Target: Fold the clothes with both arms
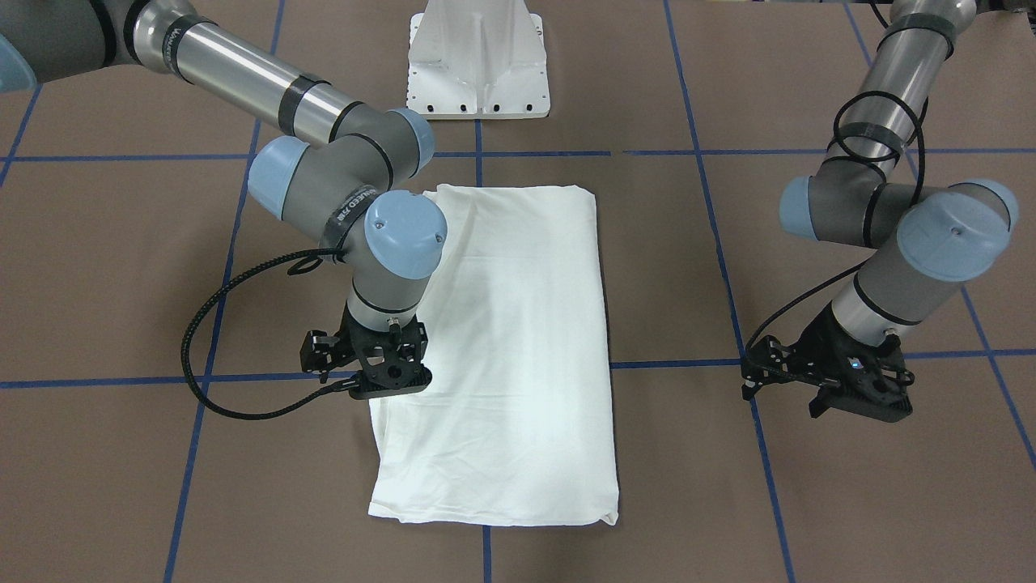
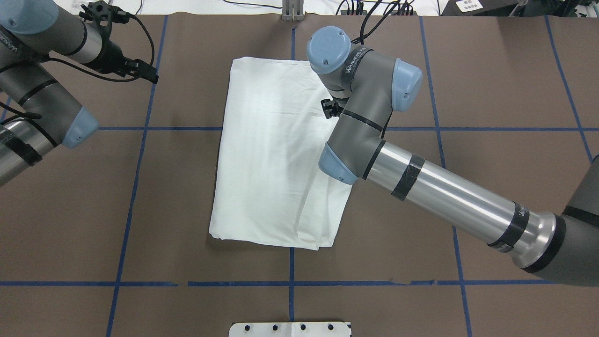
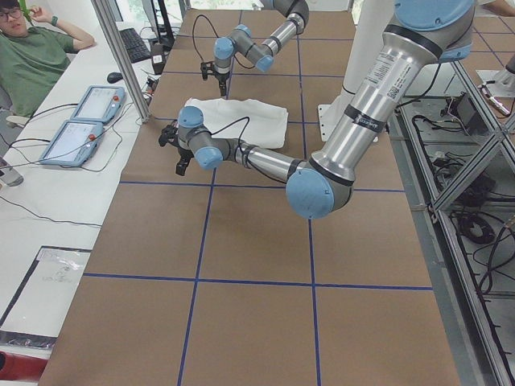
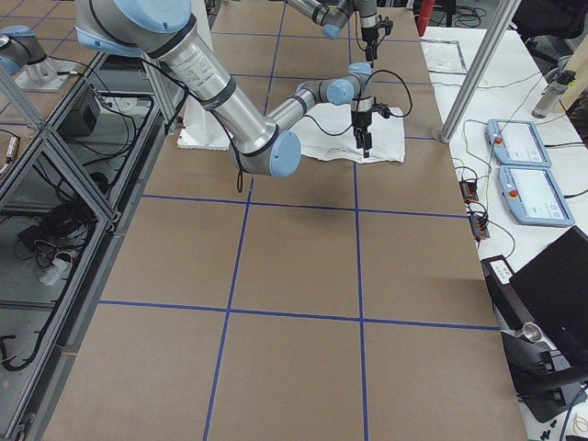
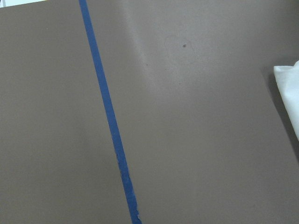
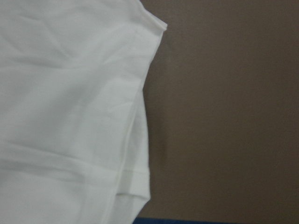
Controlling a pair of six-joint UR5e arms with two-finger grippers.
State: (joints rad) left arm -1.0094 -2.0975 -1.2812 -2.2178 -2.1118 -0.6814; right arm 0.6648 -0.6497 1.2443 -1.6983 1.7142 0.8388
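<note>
The white T-shirt (image 1: 518, 340) lies flat on the brown table, folded into a long rectangle; no text, collar or label shows. It also shows in the overhead view (image 2: 271, 154). My right gripper (image 1: 389, 382) hovers low over the shirt's long edge on my right side, about mid-length. Its jaws look open and hold nothing. In the overhead view the right wrist (image 2: 348, 75) hides it. The right wrist view shows that shirt edge (image 6: 70, 107) close below. My left gripper (image 1: 858, 405) hangs over bare table well off the shirt's other side; it looks open and empty.
Blue tape lines (image 1: 672, 364) grid the brown table. The white pedestal base (image 1: 477, 61) stands at the robot's side of the table. The left wrist view shows bare table, a tape line and a shirt corner (image 5: 289, 88). An operator (image 3: 32, 56) and two control tablets sit beyond the far edge.
</note>
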